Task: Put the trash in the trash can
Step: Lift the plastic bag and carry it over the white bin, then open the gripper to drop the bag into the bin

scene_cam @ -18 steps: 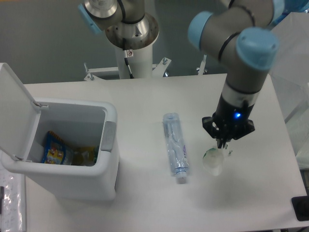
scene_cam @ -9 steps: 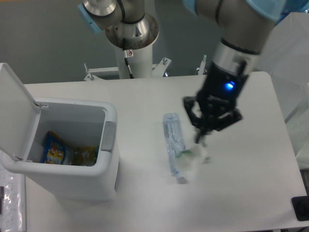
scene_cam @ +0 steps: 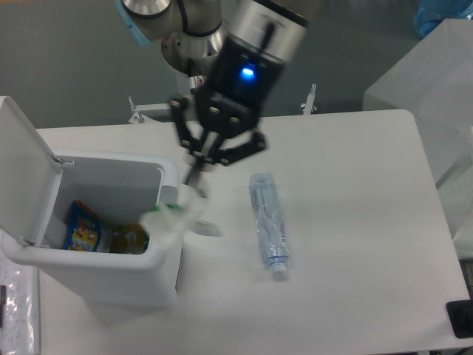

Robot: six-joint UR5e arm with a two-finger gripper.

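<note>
My gripper point(scene_cam: 194, 176) hangs over the right rim of the white trash can point(scene_cam: 111, 277), shut on a whitish-clear plastic bag point(scene_cam: 171, 220). The bag dangles blurred below the fingers, over the can's right wall and its grey latch. The can's lid point(scene_cam: 21, 166) stands open at the left. The clear plastic water bottle point(scene_cam: 268, 224) lies flat on the table to the right of the can, cap toward the front edge, apart from the gripper.
Blue-and-yellow snack packets point(scene_cam: 87, 235) lie inside the can. The arm's base column point(scene_cam: 199, 70) stands at the back of the white table point(scene_cam: 347, 296). A translucent box point(scene_cam: 436, 81) sits at the right edge, and a dark object point(scene_cam: 460, 318) at the bottom right corner.
The gripper has swung left from the right part of the table, past the bottle, to the can's right rim, carrying the plastic bag with it. The bottle has not moved.
</note>
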